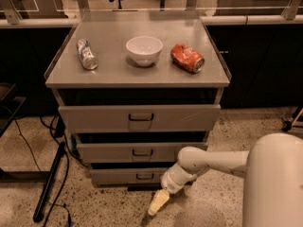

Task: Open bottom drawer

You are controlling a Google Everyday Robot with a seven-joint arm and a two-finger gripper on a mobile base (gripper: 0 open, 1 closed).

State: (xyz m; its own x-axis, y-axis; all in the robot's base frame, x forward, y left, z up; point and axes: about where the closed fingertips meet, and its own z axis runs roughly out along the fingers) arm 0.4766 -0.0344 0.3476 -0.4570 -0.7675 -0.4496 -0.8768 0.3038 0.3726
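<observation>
The bottom drawer [118,176] is the lowest and slimmest of three grey fronts on a metal cabinet, with a small dark handle [144,176] at its centre. Its front sits a little behind the middle drawer's front, and its inside does not show. My gripper [158,202] hangs at the end of the white arm [208,161], low over the floor. It is just below and right of the drawer's handle and points down and to the left, clear of the drawer front.
The middle drawer [109,152] and top drawer [94,118] are above. On the cabinet top [113,72] lie a crushed silver can [86,54], a white bowl [144,49] and a red can [187,57]. A black stand [49,183] and cables lie on the floor at the left.
</observation>
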